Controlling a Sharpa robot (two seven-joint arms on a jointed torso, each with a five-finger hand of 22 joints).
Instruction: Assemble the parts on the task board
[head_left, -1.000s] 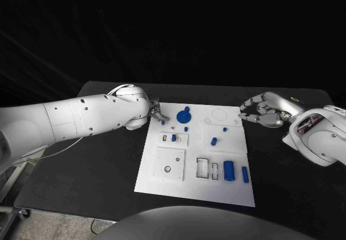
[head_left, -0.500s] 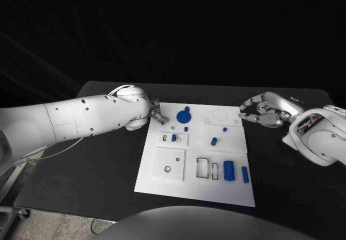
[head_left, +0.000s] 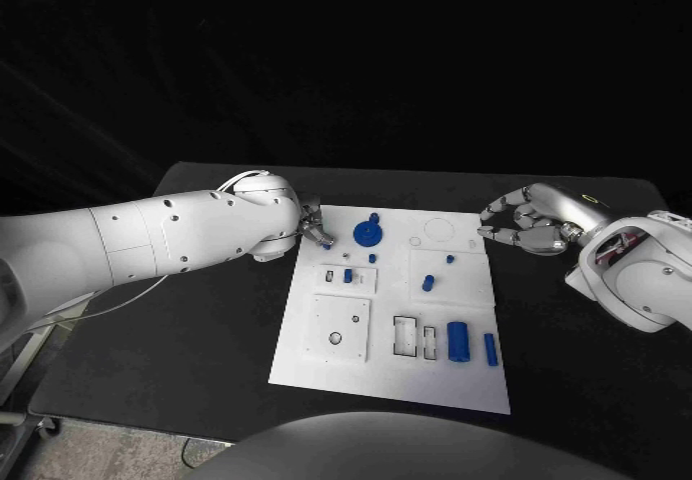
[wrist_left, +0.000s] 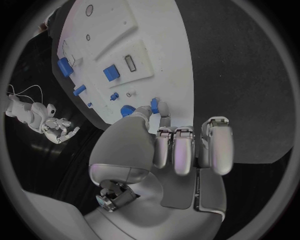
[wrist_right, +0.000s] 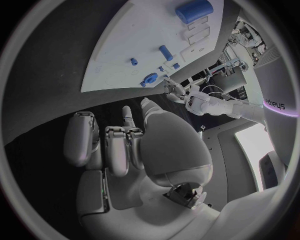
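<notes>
Head view takes in the black table (head_left: 173, 330) and, at its middle, the white rectangular task board (head_left: 397, 375). On the board, from larger to smaller, lie a blue round disc with a knob (head_left: 369, 234) near the far edge, a blue cylinder (head_left: 457, 340) near the near-right corner, a slim blue peg (head_left: 490, 348) just beside it, and a small blue peg (head_left: 428, 283) in the raised middle plate.

The left robot hand (head_left: 309, 230) sits at the board's far-left corner, mostly hidden here behind the arm. The left wrist view shows a small blue peg (wrist_left: 154, 105) pinched between the thumb and a fingertip (wrist_left: 164, 111), right over the board's edge, with the other fingers curled alongside.

The right robot hand (head_left: 522, 228) hangs off the board's far-right corner, above bare table. The right wrist view shows its fingers (wrist_right: 117, 150) curled in toward the palm with nothing in them.
</notes>
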